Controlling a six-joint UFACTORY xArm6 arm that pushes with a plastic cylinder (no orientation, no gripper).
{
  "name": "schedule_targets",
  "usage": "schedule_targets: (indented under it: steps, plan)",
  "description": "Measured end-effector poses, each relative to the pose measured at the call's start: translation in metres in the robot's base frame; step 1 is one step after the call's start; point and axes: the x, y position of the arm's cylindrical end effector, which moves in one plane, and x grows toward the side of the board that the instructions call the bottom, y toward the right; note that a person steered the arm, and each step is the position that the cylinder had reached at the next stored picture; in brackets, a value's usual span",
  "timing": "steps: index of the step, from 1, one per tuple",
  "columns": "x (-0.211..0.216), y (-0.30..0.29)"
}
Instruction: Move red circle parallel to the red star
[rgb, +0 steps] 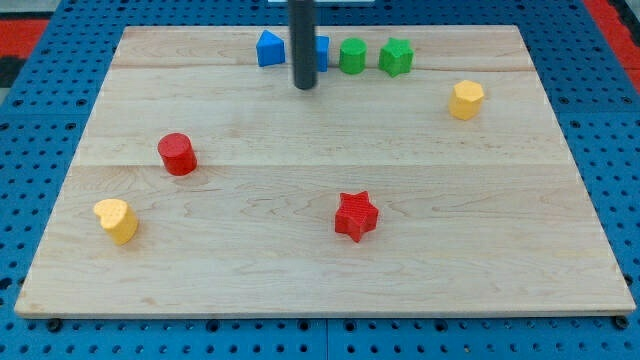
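In the single camera view, a pale wooden board (330, 260) was seen on a blue perforated base, and the dark rod's lower end, my tip (304, 86), was placed near the view's top, just in front of a row of blocks: a blue triangular block (269, 48), a second blue block (321, 50) partly hidden behind the rod, a green cylinder (352, 55) and a green star-like block (396, 57). No block was touched by the tip; nothing was being pushed, and the tool carries no jaws to open or close. The red cylindrical block, the task's circle (177, 154), was found at the view's left, well apart from the tip and lower-left of it. The red star-shaped block (355, 216) lay lower, near the centre. The approach step was judged to be in hand. The next move was thought to require the tip being brought above the red circle, so that it could be pushed towards the view's bottom, level with the star.
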Motion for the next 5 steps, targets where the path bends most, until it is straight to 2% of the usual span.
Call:
schedule_targets:
  steps: [1,5]
  plan:
    - [0.017,0.027]
    - [0.018,0.07]
